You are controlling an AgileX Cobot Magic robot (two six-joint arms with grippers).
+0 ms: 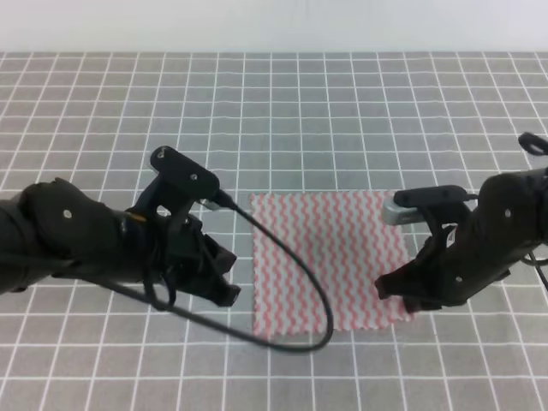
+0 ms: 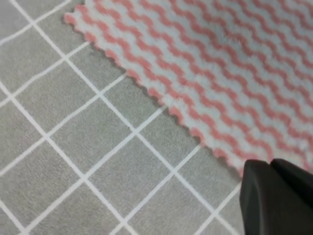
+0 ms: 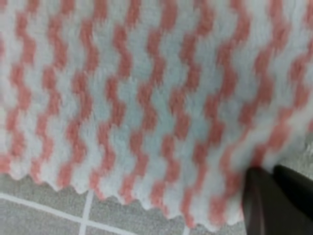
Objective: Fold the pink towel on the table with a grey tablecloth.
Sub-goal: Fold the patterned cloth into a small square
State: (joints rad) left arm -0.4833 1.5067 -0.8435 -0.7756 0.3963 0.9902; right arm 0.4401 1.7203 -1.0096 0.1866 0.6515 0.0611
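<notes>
on table: pink towel [image 1: 330, 257] flat, unfolded, no fold done yet
my right gripper [image 1: 402, 300]: at near-right corner, grip can't tell
my left gripper [image 1: 224, 287]: just off left edge, grip can't tell
left: all folds

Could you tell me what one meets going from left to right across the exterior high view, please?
Left arm → left gripper → pink towel → right gripper → right arm, all over the grey tablecloth.
</notes>
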